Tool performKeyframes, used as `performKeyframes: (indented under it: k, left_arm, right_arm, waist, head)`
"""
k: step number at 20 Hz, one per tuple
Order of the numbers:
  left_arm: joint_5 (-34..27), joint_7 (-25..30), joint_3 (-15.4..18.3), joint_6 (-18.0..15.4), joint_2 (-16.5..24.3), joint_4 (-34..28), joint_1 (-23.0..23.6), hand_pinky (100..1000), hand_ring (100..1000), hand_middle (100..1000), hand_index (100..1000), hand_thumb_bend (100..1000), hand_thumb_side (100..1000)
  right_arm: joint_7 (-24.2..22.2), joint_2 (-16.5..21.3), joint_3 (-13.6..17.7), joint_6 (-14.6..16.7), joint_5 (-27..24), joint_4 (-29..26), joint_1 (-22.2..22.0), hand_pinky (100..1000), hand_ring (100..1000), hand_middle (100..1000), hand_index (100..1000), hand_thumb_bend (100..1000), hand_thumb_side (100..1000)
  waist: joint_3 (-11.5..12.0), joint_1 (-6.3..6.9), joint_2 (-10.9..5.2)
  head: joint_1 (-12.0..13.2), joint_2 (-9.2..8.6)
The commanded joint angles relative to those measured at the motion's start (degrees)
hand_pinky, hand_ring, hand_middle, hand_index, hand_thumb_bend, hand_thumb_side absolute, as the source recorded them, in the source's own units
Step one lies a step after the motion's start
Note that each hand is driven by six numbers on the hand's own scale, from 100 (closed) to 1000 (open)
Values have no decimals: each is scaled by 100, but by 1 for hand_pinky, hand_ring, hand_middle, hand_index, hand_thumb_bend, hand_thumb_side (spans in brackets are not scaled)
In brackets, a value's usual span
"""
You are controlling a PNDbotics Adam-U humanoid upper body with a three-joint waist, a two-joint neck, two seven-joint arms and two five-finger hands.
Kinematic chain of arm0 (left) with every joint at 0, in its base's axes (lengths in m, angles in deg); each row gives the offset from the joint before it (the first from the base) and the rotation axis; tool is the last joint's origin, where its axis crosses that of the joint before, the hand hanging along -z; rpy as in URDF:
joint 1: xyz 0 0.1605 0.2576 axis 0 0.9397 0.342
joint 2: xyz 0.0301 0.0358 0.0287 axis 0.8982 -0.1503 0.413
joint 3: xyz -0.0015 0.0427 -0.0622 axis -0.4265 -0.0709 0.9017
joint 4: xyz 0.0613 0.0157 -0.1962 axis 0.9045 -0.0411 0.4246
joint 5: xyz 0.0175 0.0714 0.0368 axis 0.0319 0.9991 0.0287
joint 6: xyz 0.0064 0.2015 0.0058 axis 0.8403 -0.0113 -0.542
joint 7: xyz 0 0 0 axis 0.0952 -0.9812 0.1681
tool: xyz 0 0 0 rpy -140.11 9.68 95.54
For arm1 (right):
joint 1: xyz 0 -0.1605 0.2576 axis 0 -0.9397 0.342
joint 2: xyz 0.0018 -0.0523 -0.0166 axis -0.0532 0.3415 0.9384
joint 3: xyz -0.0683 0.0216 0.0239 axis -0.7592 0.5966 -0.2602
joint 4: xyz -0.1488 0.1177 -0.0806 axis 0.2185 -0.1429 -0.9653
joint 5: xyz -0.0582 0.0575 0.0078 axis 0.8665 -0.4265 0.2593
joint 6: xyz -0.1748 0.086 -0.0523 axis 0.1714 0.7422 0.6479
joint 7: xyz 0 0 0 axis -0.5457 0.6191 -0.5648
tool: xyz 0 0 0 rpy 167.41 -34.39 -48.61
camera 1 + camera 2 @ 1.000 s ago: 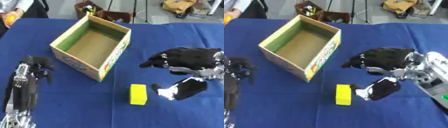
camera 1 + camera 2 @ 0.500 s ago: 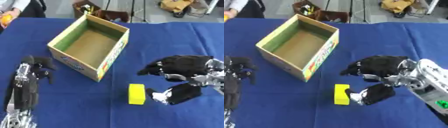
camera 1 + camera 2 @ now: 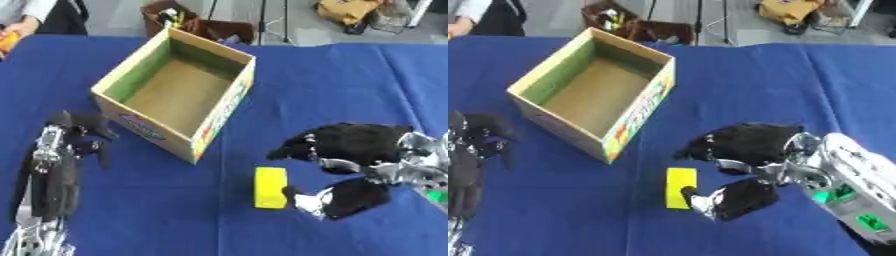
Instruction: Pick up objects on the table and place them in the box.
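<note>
A yellow block (image 3: 270,187) lies flat on the blue table (image 3: 350,75), in front of the open cardboard box (image 3: 179,90). The box is empty inside. My right hand (image 3: 354,150) hovers just right of the block, open, with its fingers spread above and its thumb (image 3: 328,200) low, close beside the block's right edge. I cannot tell whether the thumb touches the block. My left hand (image 3: 70,137) hovers over the left of the table beside the box, fingers relaxed and holding nothing.
Beyond the table's far edge stand a brown bag with small items (image 3: 188,22) and a yellow object (image 3: 346,10) on the floor. A person's sleeve and hand (image 3: 22,20) show at the far left corner.
My right hand has moved left and down toward the yellow block, its thumb now next to the block's side. The left hand has stayed put. The camera has shifted a little.
</note>
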Motion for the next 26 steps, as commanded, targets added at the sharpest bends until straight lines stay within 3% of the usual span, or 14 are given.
performKeyframes:
  k: [1,10,26]
  left_arm:
    - [31,0,-13,12,56,-79,-20,233,513,454,601,100,976]
    - [47,7,-14,12,51,-67,-16,233,513,454,601,100,979]
    - [58,40,-27,12,37,-48,-14,233,514,455,601,100,985]
  right_arm:
    - [145,-41,16,91,352,91,12,828,879,852,1000,100,1000]
    - [814,-410,85,544,1655,447,-236,818,890,870,1000,100,1000]
    - [941,-683,21,687,1863,862,-403,824,892,872,1000,100,1000]
  waist:
    - [1,-5,-88]
    - [-5,-16,-80]
    - [22,-28,-42]
  head:
    - [0,6]
    - [-10,7]
    - [-37,-8]
